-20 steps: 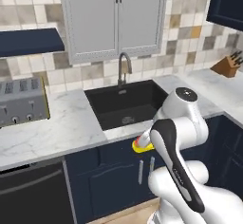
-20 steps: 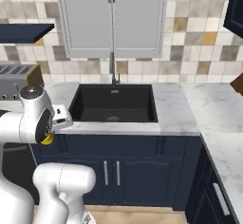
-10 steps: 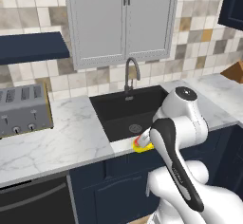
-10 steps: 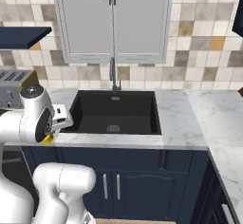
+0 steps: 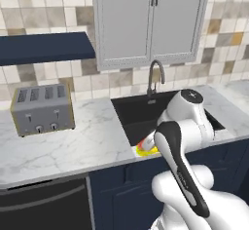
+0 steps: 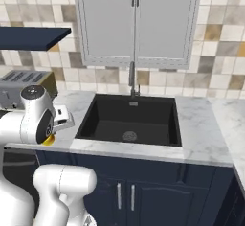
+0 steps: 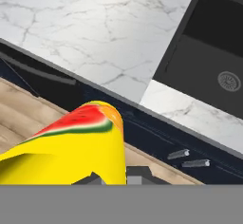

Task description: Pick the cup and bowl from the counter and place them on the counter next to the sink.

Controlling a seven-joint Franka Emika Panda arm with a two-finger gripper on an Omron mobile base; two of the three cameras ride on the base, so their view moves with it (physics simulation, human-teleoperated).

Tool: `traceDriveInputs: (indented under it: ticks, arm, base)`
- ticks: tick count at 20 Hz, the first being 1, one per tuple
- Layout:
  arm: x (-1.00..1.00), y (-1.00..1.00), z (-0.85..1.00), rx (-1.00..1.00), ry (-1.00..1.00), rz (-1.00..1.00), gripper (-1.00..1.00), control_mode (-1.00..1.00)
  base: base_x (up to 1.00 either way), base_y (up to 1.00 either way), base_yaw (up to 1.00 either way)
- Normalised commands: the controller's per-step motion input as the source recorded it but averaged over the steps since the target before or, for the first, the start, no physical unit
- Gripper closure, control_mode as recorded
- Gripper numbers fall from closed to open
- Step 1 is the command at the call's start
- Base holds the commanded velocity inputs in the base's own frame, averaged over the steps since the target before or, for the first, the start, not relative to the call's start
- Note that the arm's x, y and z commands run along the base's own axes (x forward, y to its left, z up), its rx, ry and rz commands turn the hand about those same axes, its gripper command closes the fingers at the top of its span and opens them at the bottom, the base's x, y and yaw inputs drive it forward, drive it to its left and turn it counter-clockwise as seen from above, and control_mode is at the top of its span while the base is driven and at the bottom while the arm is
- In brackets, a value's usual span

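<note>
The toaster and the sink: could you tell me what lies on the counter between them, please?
Between the toaster and the sink, the left base view shows bare marble counter.

The counter point(image 5: 82, 146) is a white marble worktop with grey veins, running along the tiled wall above dark navy cabinet fronts. A black sink point(image 6: 129, 119) is set into it, with a round metal drain in the bottom and a dark curved faucet point(image 5: 154, 75) rising at its back edge. To the left of the sink, well apart from it, a grey toaster point(image 5: 43, 108) stands on the marble close to the wall. The marble between toaster and sink looks bare, though the arm hides part of its front edge. Right of the sink the marble carries on toward the corner
</note>
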Motion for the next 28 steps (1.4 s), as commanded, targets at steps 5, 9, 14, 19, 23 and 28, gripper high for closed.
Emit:
traceDriveInputs:
  ticks: [5,9,14,19,23,28]
  arm:
    - [0.0,0.0,0.0,0.0,0.0,0.0,1.0,1.0]
    - [0.0,0.0,0.0,0.0,0.0,0.0,1.0,1.0]
    - [0.0,0.0,0.0,0.0,0.0,0.0,1.0,1.0]
    - [0.0,0.0,0.0,0.0,0.0,0.0,1.0,1.0]
    - [0.0,0.0,0.0,0.0,0.0,0.0,1.0,1.0]
    - [0.0,0.0,0.0,0.0,0.0,0.0,1.0,1.0]
  base:
    - [0.96,0.0,-0.03]
    - [0.91,0.0,-0.18]
    - [0.0,0.02,-0.03]
    - [0.0,0.0,0.0]
    - [0.0,0.0,0.0]
    - [0.0,0.0,0.0]
